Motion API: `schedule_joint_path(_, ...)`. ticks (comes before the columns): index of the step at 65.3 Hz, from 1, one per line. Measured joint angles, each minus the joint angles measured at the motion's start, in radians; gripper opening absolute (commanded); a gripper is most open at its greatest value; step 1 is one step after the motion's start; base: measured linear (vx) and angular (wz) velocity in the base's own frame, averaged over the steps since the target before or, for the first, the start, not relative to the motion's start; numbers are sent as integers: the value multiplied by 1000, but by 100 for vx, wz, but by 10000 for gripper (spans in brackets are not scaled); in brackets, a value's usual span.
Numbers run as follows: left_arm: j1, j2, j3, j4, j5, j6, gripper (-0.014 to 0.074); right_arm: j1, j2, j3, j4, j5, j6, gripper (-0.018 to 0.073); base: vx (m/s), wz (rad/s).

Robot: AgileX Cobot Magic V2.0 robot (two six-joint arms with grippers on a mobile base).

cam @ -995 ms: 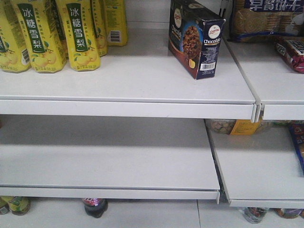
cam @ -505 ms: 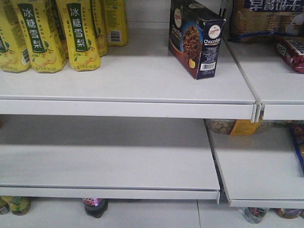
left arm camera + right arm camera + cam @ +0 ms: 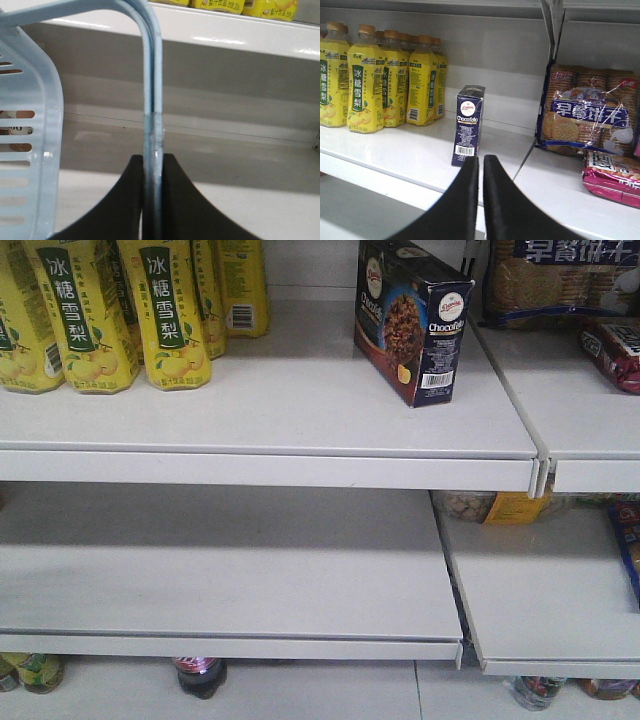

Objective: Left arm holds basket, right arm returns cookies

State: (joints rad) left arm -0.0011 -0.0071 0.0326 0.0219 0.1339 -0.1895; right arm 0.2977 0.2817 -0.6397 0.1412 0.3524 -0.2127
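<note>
While L jaws grip basket handle (image 3: 152,100), cookies (image 3: 413,320) shelved

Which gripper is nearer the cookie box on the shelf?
Right. The right gripper sits empty well back from the cookies; the left gripper clamps the basket handle, cookies unseen.

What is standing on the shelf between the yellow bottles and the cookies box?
Nothing. In the front view, only bare white shelf lies between the yellow bottles and the cookies box. The right wrist view shows the same gap.
</note>
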Motion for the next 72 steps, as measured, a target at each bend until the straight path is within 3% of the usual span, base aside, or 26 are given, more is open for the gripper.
schedule_joint_path(46,0,0,2,-9,56,117,0,0,0,0,0,0,0,-11,0,0)
schedule_joint_path(72,0,0,2,-9,56,125,0,0,0,0,0,0,0,-11,0,0)
